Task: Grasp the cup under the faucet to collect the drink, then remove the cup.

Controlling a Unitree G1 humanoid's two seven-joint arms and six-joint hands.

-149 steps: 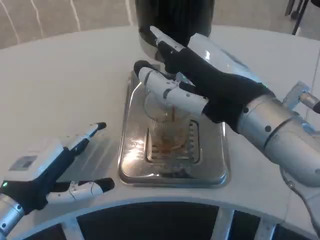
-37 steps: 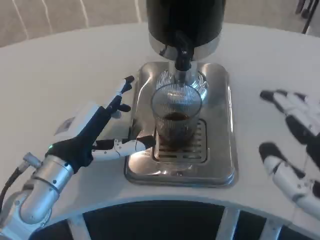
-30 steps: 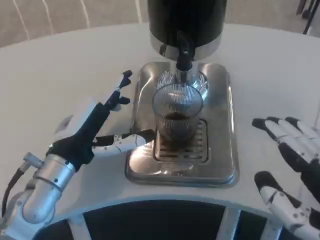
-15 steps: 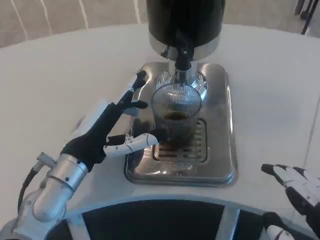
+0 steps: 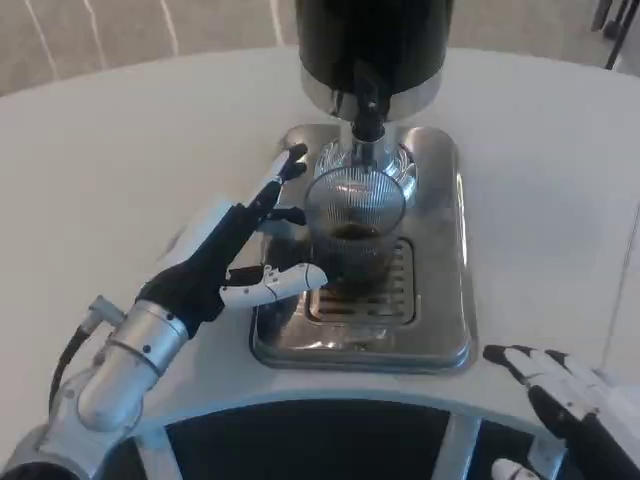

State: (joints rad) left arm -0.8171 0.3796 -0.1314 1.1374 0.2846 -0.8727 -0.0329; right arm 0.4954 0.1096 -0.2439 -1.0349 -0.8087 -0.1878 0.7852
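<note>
Cup [image 5: 352, 232] stands upright on the tray [image 5: 440, 300], over the grate [image 5: 392, 290], right below the faucet [image 5: 366, 110], so whatever pours lands inside it. Ribbed clear glass, dark drink low in it; I judge the collecting part done or close to it. My left hand [image 5: 232, 255] is at the cup's left side, fingers [image 5: 283, 177] spread, the upper ones reaching toward the rim side, the thumb [image 5: 280, 284] low by the base. The cup sits just past the fingertips, in the opening between upper fingers and thumb. I cannot tell whether any fingertip touches the glass; nothing is clamped. That spread makes sense to me: wide enough to wrap the cup before closing. The dispenser [image 5: 372, 40] sits behind the cup, beyond the fingers, so the cup should come out forward or sideways, low under the faucet. My right hand [image 5: 570, 395] lies well away at the near table [image 5: 120, 140] edge, fingers apart, holding nothing, keeping out of the way.
</note>
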